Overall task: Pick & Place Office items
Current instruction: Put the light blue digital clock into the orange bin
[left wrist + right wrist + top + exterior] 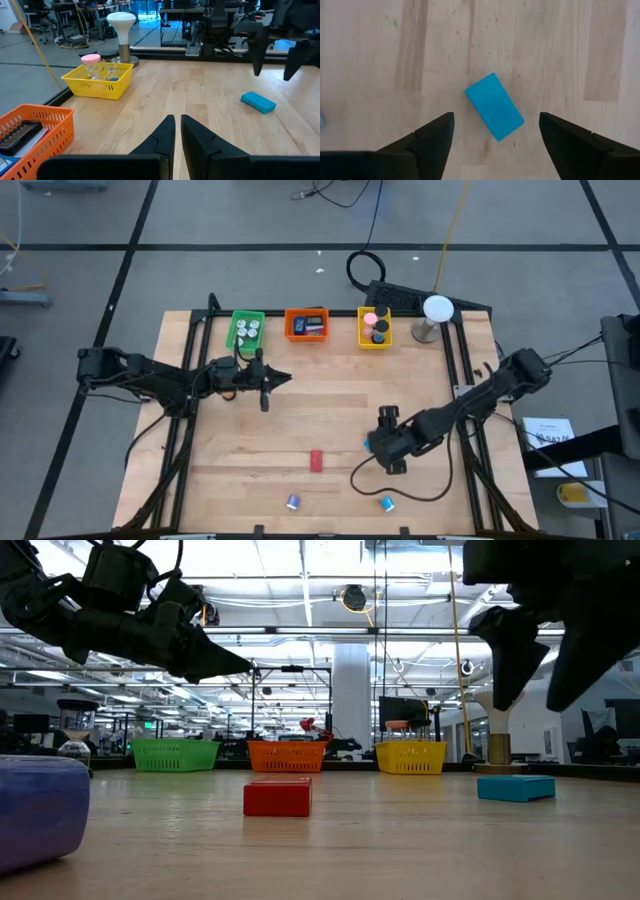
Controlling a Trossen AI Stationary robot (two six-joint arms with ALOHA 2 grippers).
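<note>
The blue block (494,106) lies flat on the table (330,420) but skewed across the wide-spread right gripper (495,131) hovering above it — a straight descent could, I judge, land a finger on a corner and spin or push the piece instead of pinching it. Seen from overhead it sits at about 9 o'clock of that gripper, directly beneath the gap. The left gripper (177,131), fingers nearly together and empty, waits up near the green tray (246,330).

A light-blue flat block (494,106) lies loose and askew on the bare wood, a red block (316,461) rests near mid-table, and two small bluish rolls (292,502) (386,503) (details too small to tell) sit by the front edge.
</note>
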